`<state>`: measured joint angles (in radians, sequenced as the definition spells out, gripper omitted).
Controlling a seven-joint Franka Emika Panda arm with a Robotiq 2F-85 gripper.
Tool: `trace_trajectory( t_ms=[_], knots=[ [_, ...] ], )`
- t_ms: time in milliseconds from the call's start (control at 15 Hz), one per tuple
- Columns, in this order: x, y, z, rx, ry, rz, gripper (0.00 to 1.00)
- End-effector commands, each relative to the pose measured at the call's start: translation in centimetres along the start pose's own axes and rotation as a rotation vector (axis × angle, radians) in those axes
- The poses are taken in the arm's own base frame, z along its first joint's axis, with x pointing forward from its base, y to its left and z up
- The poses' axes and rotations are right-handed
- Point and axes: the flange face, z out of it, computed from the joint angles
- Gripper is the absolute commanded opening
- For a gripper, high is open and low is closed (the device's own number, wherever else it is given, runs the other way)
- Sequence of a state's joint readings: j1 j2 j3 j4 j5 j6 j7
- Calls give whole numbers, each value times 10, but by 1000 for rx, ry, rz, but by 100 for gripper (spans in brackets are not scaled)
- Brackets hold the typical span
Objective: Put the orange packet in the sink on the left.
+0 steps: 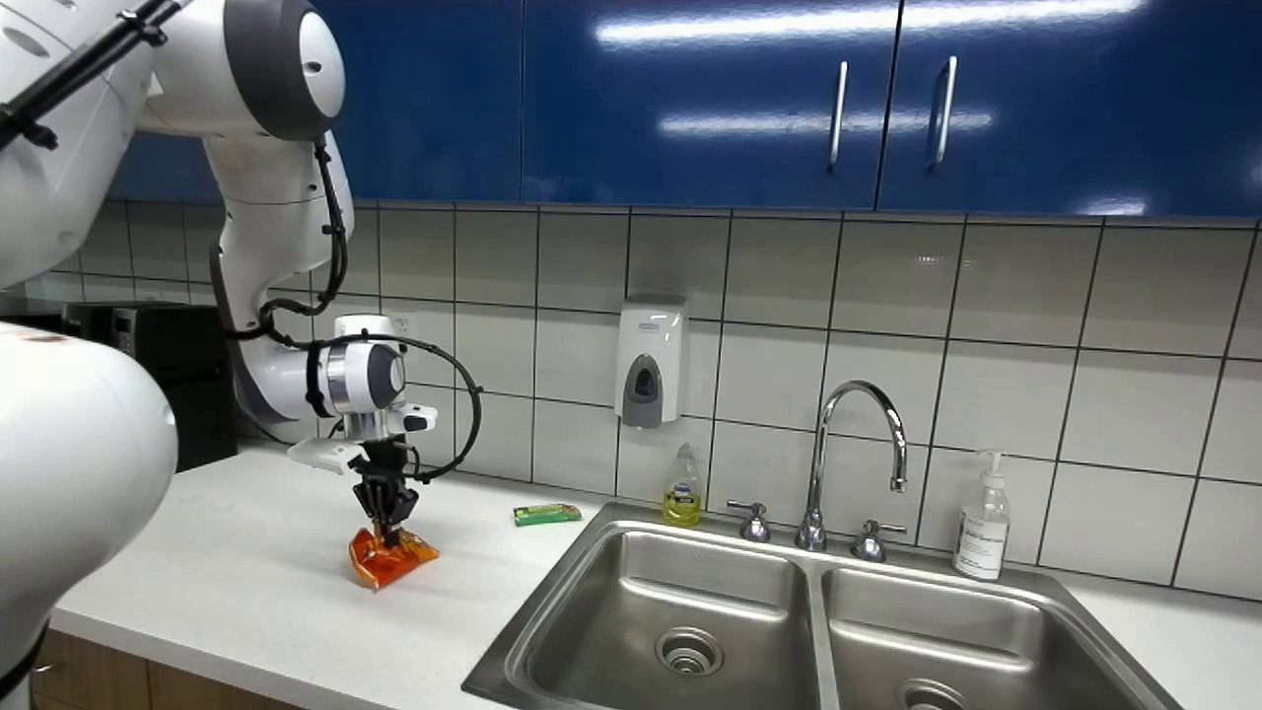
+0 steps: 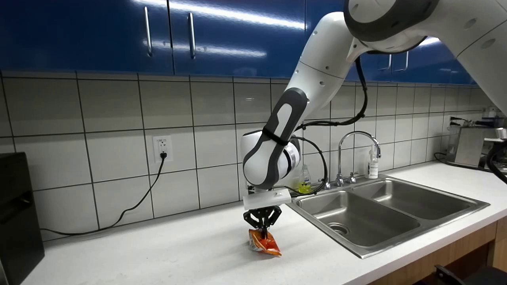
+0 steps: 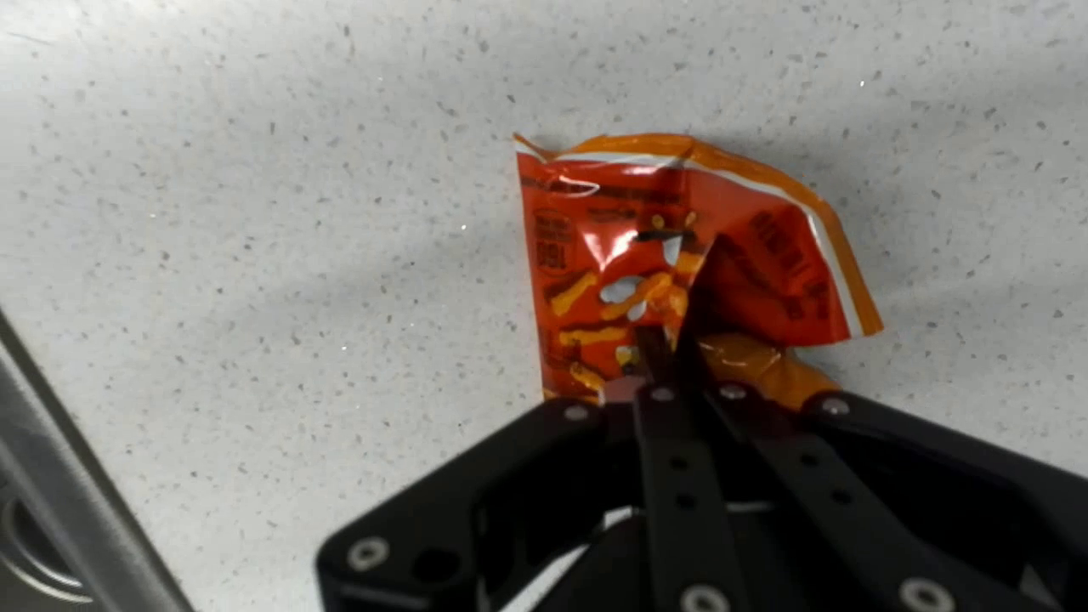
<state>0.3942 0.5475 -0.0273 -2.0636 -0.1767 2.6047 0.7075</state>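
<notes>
The orange packet (image 1: 380, 567) is a crumpled red-and-orange snack bag at the counter surface, left of the sink in an exterior view. It also shows in an exterior view (image 2: 271, 246) and in the wrist view (image 3: 586, 246). My gripper (image 1: 387, 537) points down, with its fingers closed together and the packet pinched and folded between them. The gripper also shows in the wrist view (image 3: 676, 357), where the fingertips are partly hidden by the packet's folds. The packet touches the counter. The steel sink (image 1: 552, 592) has two basins; the left basin (image 1: 611, 641) is the nearer one.
A green box (image 1: 547, 514) lies on the counter by the sink's corner. Yellow dish soap (image 1: 682, 493), a faucet (image 1: 816, 473) and a white pump bottle (image 1: 983, 532) stand along the sink's back. A black appliance (image 2: 18, 213) stands on the counter. Blue cabinets (image 1: 710, 99) hang above.
</notes>
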Motion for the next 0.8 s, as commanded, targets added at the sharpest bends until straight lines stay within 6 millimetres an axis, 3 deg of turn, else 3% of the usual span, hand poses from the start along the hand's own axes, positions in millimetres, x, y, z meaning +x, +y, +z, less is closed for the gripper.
trace_trajectory(
  t_ms=[0,400,733],
  knots=[
    [1,11,-32,-35,-3,26,0],
    [-2,30,-80,-69,-9,27,0],
    [-8,54,-101,-88,-36,21,0]
  ],
)
